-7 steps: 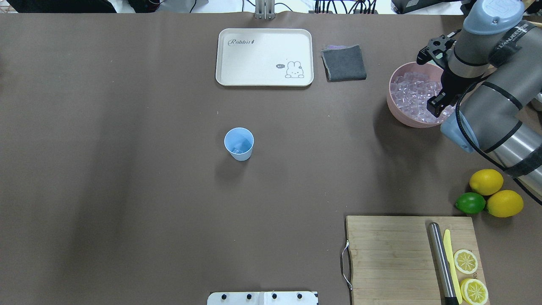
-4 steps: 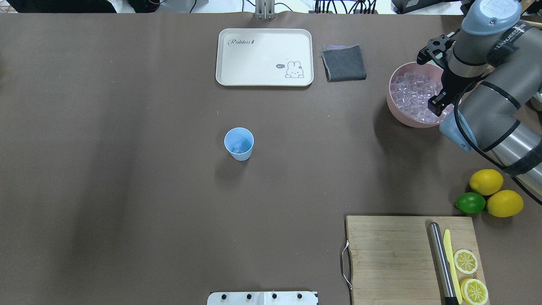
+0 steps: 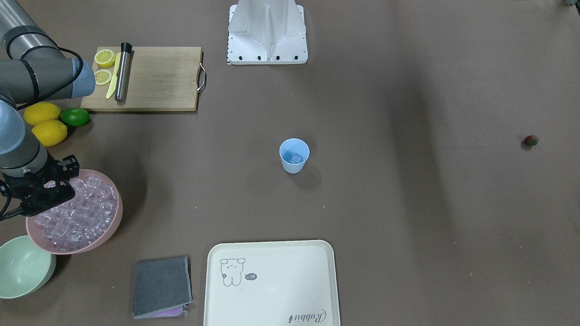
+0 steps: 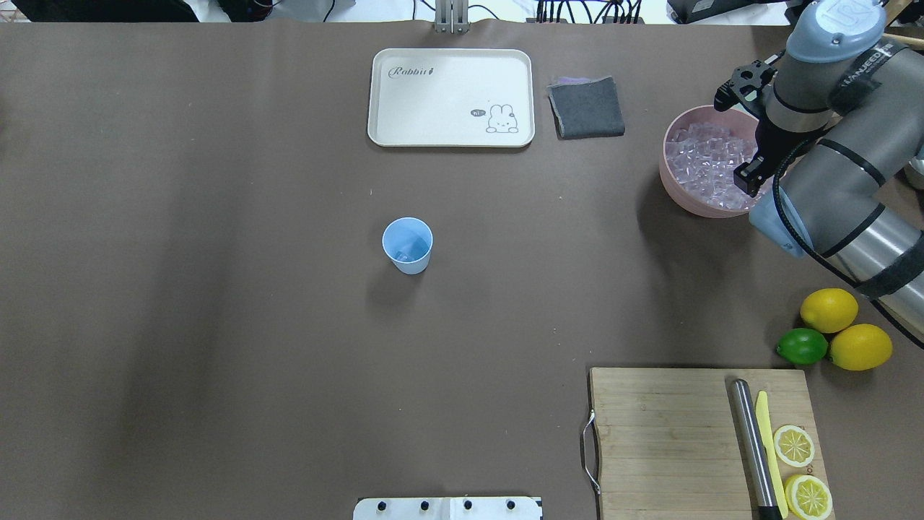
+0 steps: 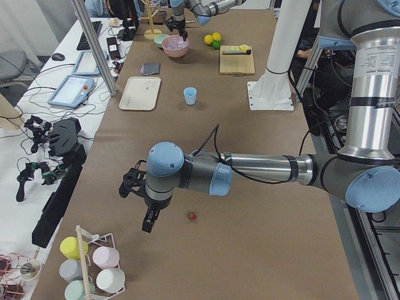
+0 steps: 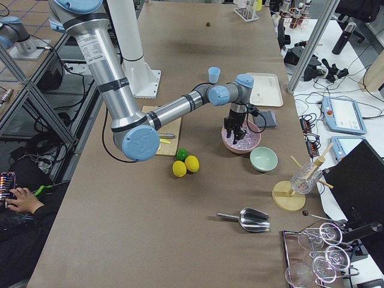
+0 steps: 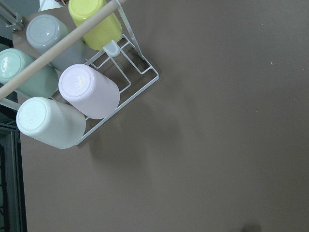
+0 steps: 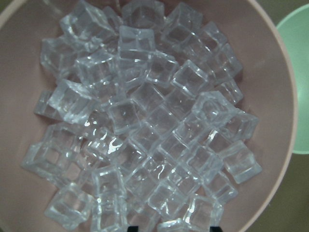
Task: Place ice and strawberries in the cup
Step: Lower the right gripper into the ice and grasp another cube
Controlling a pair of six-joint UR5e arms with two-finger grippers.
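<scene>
Overhead exterior view: the right gripper (image 4: 747, 178) hung over the pink bowl (image 4: 664, 173), well apart from the cup (image 4: 407, 244), off to the cup's right. In the right wrist view only two dark tips showed at the bottom edge. They were set apart with no cube between them, so the gripper appeared open and empty. The left gripper (image 5: 149, 224) hovered well apart from the cup on the opposite side, near the strawberry (image 5: 192, 216). Whether it was open or closed could not be told.

The likely trouble lay in the bowl. The ice (image 8: 145, 130) was heaped and crowded, so closing fingers could catch two cubes or squeeze one out over the rim. A slick cube might also slip loose on the long carry to the cup. The cup looked light and narrow-mouthed, and a low approach could tip it. The rounded strawberry could roll away if nudged.

The table (image 4: 216, 325) wore a matte brown covering. The bowl was wide, round and smooth. The cup was pale-blue plastic, tapered and without a handle, and it stood upright with at least one cube already inside. The strawberry was small and red with a green end. The cubes were clear and glossy with softened edges — the smallest pieces there.
</scene>
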